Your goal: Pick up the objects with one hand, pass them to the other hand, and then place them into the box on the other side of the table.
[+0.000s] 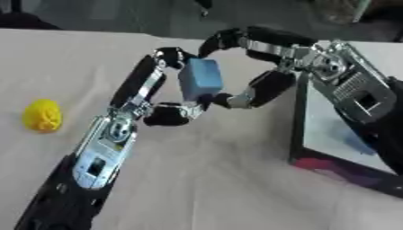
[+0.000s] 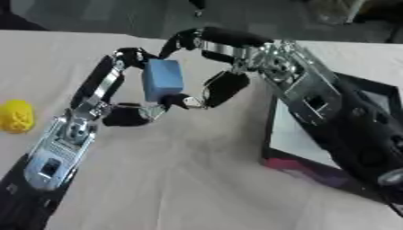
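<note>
Two hands are meeting over the table (image 1: 236, 188), caught mid-handover of a blue block (image 1: 201, 79). Taking the block as the marker: the box (image 2: 293, 139), black-rimmed with a pale floor, is sitting just to its right and a little nearer the robot, with a red and purple pattern along the outside of its near wall. The right hand (image 1: 271, 54) is arching in from the block's upper right, fingers curled over its top and its thumb reaching under toward the lower right corner. The left hand (image 1: 150, 96) is coming up from the lower left, pinching the block between curled fingers along its left side and a thumb beneath. Whether the right hand is already bearing the block is hard to tell. A yellow ball (image 1: 42, 115) is waiting on the table well to the block's left. The pass looks half done; next, judging from this, the right hand needs to be closing fully before the left lets go, then carrying the block rightward to the box.
</note>
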Robot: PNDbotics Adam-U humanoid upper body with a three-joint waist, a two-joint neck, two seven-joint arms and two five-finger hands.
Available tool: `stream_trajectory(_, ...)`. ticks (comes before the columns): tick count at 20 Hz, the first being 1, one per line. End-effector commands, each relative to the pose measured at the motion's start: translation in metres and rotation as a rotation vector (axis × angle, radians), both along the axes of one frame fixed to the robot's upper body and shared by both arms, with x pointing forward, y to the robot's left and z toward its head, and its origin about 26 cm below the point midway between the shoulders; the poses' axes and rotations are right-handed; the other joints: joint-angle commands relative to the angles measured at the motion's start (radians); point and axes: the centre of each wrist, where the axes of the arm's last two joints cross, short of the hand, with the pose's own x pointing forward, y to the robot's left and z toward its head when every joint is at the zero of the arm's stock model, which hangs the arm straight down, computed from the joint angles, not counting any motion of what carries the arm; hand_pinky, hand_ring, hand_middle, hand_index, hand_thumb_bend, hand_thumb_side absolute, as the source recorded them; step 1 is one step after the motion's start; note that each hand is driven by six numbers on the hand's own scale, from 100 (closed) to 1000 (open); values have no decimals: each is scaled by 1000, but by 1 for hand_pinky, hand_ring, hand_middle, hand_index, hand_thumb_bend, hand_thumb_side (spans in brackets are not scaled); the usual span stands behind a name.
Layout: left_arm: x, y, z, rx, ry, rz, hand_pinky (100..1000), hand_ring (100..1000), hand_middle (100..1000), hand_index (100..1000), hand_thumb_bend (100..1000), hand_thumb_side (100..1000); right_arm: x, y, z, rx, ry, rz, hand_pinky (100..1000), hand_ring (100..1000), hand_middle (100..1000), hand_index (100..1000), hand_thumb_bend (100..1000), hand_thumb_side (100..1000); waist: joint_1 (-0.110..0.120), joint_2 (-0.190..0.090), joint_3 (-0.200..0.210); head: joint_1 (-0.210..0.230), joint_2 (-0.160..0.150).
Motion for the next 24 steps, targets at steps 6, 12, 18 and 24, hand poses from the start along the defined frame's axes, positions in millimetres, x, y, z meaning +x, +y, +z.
stream_trajectory(6,-3,-5,12,-39,-44,-28,741,760,560,523,100,167,2,-1,6,-1,-42,-26,928,1000,721,805,370,314,-9,-18,2,-9,-12)
stream_trajectory(12,-3,-6,11,-43,-42,-40,742,761,558,522,100,166,5,-1,3,37,-30,-37,923,977,651,766,335,291,-9,-14,3,-13,-17)
stream_trajectory(18,-2,-8,9,-32,-29,-41,741,761,557,522,100,166,5,-1,2,86,-5,-39,923,956,621,739,283,259,-10,-10,3,-10,-13)
stream_trajectory(24,-1,-10,6,-12,-8,-34,739,761,557,523,100,162,6,-2,1,109,37,-42,923,951,606,726,247,271,-9,-9,2,-11,-13)
